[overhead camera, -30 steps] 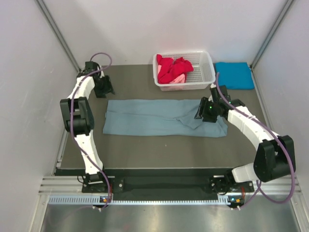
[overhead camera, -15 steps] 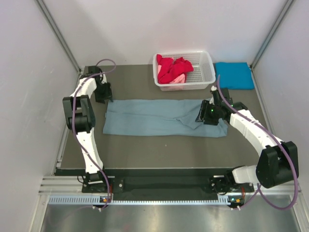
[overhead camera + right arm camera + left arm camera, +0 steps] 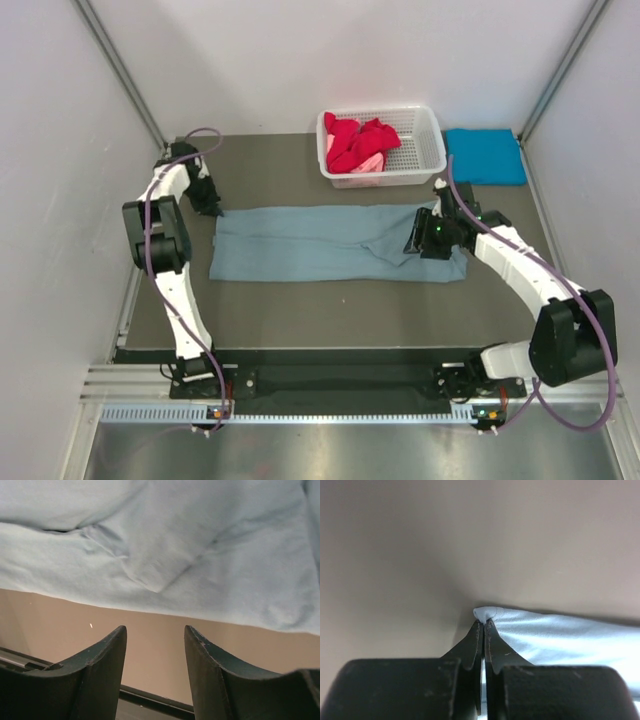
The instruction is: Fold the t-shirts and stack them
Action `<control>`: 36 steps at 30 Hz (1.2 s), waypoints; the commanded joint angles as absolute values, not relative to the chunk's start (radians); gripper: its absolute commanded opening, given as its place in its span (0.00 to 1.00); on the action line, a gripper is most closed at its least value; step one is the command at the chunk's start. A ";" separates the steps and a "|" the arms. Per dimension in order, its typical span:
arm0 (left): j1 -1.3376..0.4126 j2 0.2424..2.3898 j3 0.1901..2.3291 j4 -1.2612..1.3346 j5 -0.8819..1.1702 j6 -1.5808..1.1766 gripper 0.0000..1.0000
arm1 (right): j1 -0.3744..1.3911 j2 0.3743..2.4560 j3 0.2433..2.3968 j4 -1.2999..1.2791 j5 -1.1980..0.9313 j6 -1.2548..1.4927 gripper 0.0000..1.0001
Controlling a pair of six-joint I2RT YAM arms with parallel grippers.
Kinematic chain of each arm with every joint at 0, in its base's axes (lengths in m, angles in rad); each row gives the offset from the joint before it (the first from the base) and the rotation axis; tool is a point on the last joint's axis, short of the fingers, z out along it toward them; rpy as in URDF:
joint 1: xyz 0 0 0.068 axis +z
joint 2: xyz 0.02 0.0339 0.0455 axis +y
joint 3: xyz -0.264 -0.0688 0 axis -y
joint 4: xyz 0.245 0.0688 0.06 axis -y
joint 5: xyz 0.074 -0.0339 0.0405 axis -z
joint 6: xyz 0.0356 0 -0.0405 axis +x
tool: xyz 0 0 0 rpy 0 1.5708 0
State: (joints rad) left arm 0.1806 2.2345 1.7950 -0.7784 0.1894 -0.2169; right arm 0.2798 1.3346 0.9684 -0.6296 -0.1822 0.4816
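A large grey-blue t-shirt (image 3: 320, 243) lies spread in a long strip across the middle of the table. My left gripper (image 3: 212, 208) is at its far left corner, shut on a pinch of the cloth; in the left wrist view the left gripper (image 3: 484, 622) has a small bunch of the shirt (image 3: 560, 635) poking out of its tips. My right gripper (image 3: 418, 240) hangs open over the shirt's right end, and in the right wrist view the right gripper (image 3: 155, 628) holds nothing, with the shirt (image 3: 165, 540) just beyond it. A folded turquoise t-shirt (image 3: 486, 156) lies at the back right.
A white lattice basket (image 3: 428, 152) stands at the back centre with red and pink t-shirts (image 3: 358, 143) crumpled inside. The enclosure's side walls stand close to both arms. Bare brown table (image 3: 340, 310) shows in front of the shirt.
My left gripper came down onto the shirt's far left corner and shut on it, tugging that corner slightly left. The right arm has hardly moved.
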 commanded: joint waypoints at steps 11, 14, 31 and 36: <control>0.480 2.019 1.511 -0.839 0.077 -0.408 0.00 | 0.276 1.456 1.046 -0.594 -0.215 0.491 0.51; 0.480 1.959 1.465 -0.845 0.054 -0.425 0.00 | 0.276 1.465 1.035 -0.572 -0.190 0.524 0.51; 0.471 1.614 1.270 -0.897 -0.262 -0.560 0.00 | 0.314 1.513 0.976 -0.417 -0.169 0.707 0.61; 0.495 1.588 1.266 -0.916 -0.312 -0.597 0.01 | 0.362 1.508 0.989 -0.455 -0.115 0.663 0.61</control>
